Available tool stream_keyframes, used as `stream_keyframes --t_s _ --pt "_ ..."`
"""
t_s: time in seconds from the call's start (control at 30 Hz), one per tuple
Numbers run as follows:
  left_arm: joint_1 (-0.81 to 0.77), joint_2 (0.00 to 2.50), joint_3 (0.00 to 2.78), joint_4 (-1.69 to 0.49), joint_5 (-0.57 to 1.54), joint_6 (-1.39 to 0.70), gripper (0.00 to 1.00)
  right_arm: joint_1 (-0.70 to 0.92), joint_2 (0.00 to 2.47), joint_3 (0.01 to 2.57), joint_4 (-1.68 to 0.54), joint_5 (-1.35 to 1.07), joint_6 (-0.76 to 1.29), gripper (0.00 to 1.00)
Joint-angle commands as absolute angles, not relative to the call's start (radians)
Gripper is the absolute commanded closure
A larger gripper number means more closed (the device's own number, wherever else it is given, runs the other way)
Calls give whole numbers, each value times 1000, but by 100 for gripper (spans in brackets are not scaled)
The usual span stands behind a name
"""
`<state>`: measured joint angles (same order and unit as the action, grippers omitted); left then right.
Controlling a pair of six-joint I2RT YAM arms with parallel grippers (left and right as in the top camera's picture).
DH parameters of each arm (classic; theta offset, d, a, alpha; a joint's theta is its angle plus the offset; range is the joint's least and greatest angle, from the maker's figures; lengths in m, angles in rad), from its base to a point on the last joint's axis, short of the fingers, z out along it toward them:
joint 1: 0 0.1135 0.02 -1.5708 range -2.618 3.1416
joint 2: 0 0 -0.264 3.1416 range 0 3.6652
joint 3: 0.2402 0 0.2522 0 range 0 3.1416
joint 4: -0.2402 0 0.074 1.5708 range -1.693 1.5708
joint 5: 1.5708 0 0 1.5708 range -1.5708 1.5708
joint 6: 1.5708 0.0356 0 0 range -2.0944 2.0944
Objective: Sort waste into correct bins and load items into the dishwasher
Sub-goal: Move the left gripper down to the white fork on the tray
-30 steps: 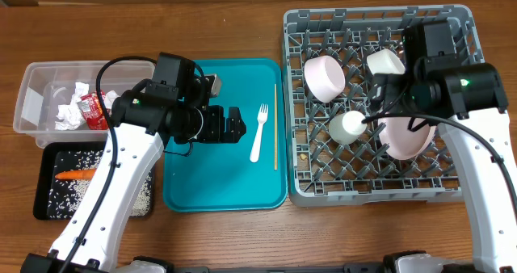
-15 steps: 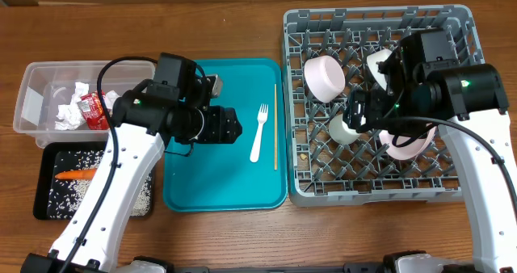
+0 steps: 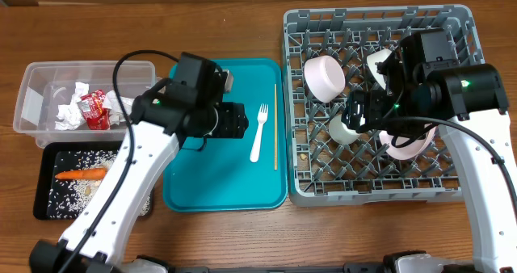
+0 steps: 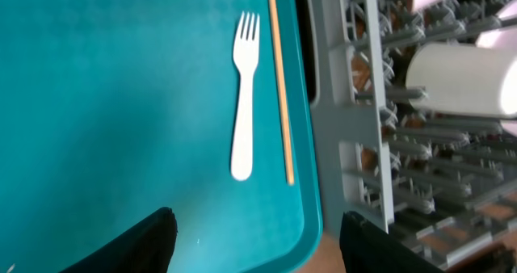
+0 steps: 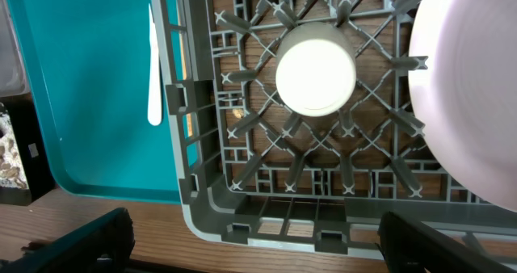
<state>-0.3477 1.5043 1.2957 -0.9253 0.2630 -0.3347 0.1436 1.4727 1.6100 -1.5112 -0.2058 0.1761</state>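
The white fork (image 3: 258, 132) and the thin wooden stick (image 3: 275, 128) lie side by side on the right part of the teal tray (image 3: 210, 184). My left gripper (image 3: 234, 121) hovers just left of the fork, open and holding nothing. In the left wrist view the fork (image 4: 245, 95) and stick (image 4: 279, 79) lie ahead of the left gripper (image 4: 254, 249). My right gripper (image 3: 355, 111) hangs open over the grey dishwasher rack (image 3: 456, 194), above the white cup (image 3: 341, 131). The right wrist view shows the cup (image 5: 315, 69) and the pink plate (image 5: 468, 95) beyond the right gripper (image 5: 258, 249).
The rack also holds a pale bowl (image 3: 325, 77) and a white bowl (image 3: 384, 63). At the left, a clear tub (image 3: 36, 103) holds napkins (image 3: 71, 110) and a red wrapper (image 3: 95, 109). A black tray (image 3: 42, 199) below it holds a carrot (image 3: 81, 175) and crumbs.
My left arm has slid right across the teal tray toward the fork, its jaws somewhat narrower. My right gripper has swung left over the cup, then held still.
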Motion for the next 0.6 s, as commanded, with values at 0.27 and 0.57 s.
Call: stream_keyframes --t_s 0.27,0.57 --pt "-393 1733 1287 -831 229 -390 34 139 1468 1636 -1479 -211 175 0" --pt "-430 1897 1287 -721 228 -390 37 139 1468 1636 -1478 -211 176 0"
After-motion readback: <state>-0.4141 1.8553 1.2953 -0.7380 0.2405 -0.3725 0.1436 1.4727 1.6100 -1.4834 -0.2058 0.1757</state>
